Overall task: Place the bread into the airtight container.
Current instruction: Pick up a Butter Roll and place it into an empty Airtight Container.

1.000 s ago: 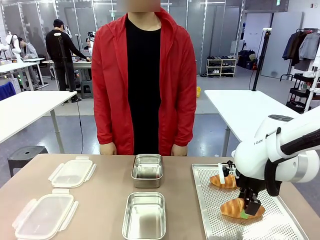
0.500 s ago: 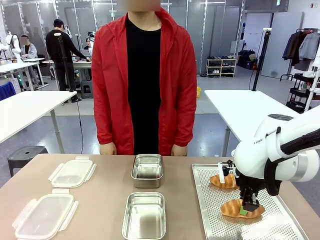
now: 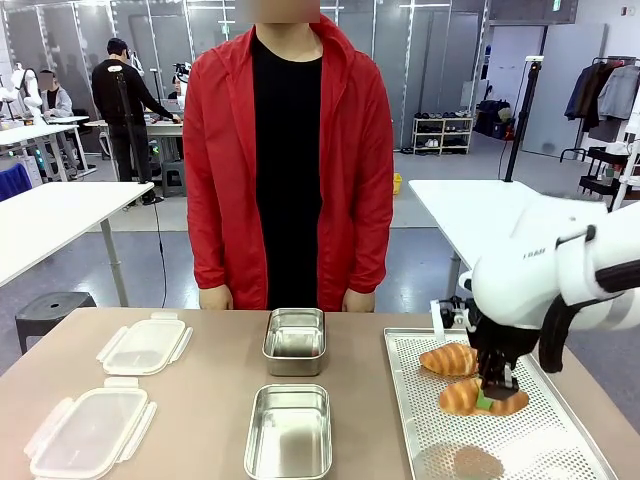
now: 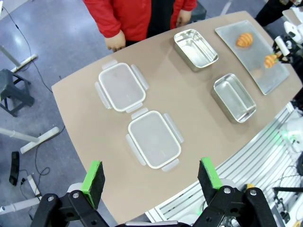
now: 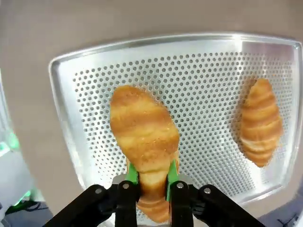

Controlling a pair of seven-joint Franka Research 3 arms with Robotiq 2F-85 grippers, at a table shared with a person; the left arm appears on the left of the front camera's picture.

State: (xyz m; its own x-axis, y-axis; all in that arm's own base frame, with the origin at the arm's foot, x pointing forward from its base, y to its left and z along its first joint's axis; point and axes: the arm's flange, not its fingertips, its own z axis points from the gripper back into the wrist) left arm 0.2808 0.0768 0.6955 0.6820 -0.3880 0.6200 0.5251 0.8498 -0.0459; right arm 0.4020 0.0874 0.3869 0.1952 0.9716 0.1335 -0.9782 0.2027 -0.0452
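Brown matte tabletop (image 3: 200, 400), rounded along the robot's edge. A person (image 3: 288, 160) in a red zip jacket over a black top stands at the far side, hands down by the rim. High over the near edge hangs the left gripper (image 4: 150, 171), green pads spread wide, nothing btwn them. At the table's left are 2 clear plastic lids w/ snap flaps on all 4 sides: far lid (image 3: 143, 346) and near lid (image 3: 88, 432), lying flat, close but apart. Centre: 2 rectangular brushed-steel boxes w/ rounded corners, far container (image 3: 294, 340) and near container (image 3: 289, 432), one behind the other w/ a gap btwn. On the right side is a flat perforated metal tray (image 3: 420, 420). On its far part lies the other croissant (image 3: 449, 359), golden and ridged. The right gripper (image 3: 487, 400) pinches the croissant (image 3: 465, 397) around its middle, pads pressed into the crust on both sides. It's held clear of the tray, its shadow on the holes below.
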